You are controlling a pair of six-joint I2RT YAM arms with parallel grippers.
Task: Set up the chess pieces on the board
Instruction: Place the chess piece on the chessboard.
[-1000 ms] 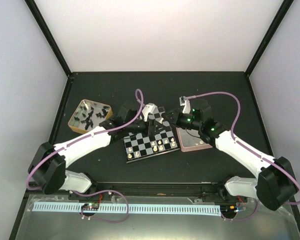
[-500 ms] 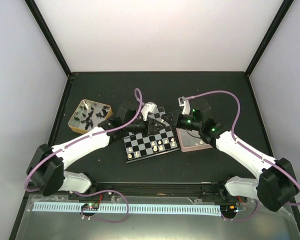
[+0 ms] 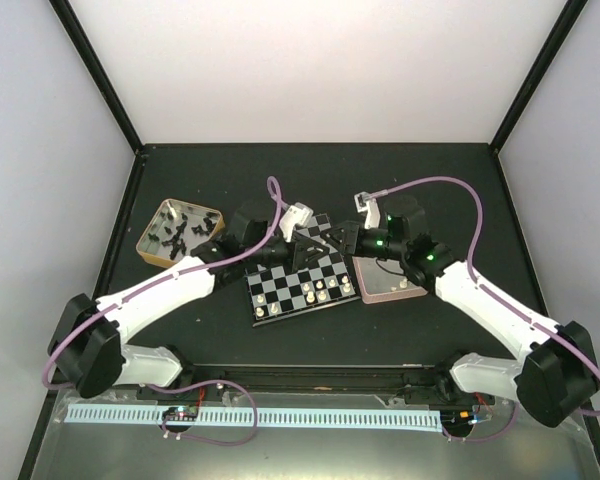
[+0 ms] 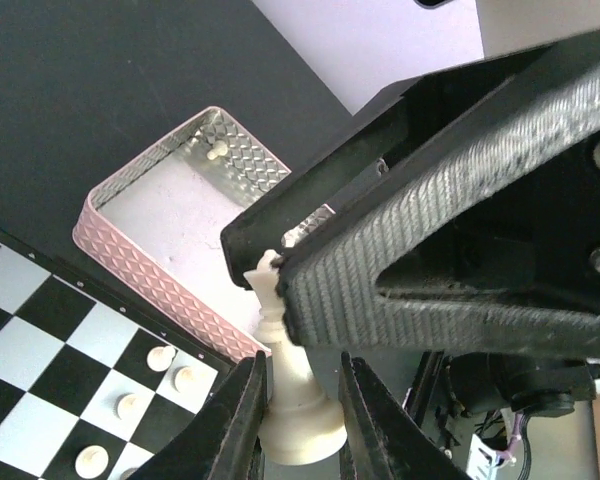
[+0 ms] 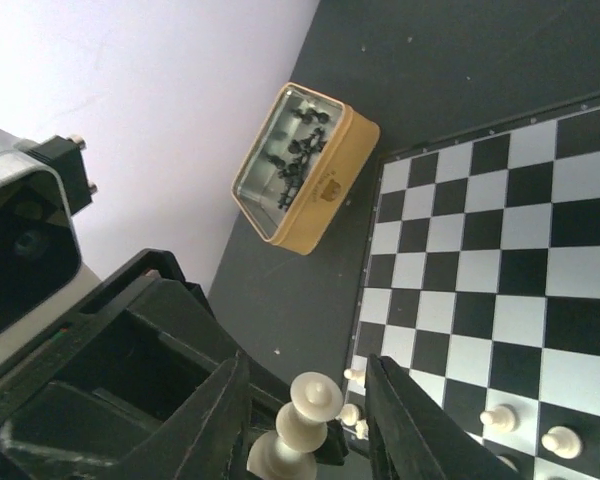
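Observation:
Above the right edge of the board (image 3: 280, 292), my two grippers meet around one cream-white chess piece (image 4: 292, 400). My left gripper (image 4: 302, 365) is shut on its wide base, both fingers touching it. My right gripper (image 5: 307, 372) stands open around the same piece's (image 5: 308, 420) rounded top, with gaps on both sides. In the top view the left gripper (image 3: 305, 250) and right gripper (image 3: 332, 240) hide the piece. Several white pieces (image 3: 320, 291) stand in the board's near rows. Black pieces lie in the gold-rimmed tin (image 3: 146, 240).
The pink tray (image 3: 372, 292) lies against the board's right edge, with small white pieces (image 4: 216, 152) inside. The tin (image 5: 335, 185) sits left of the board (image 5: 500, 260) on the dark table. Both arms cross low over the board's far half.
My left jaws have closed onto the white piece's base. My right jaws have opened off its top. Both arms stay close together over the board's right edge.

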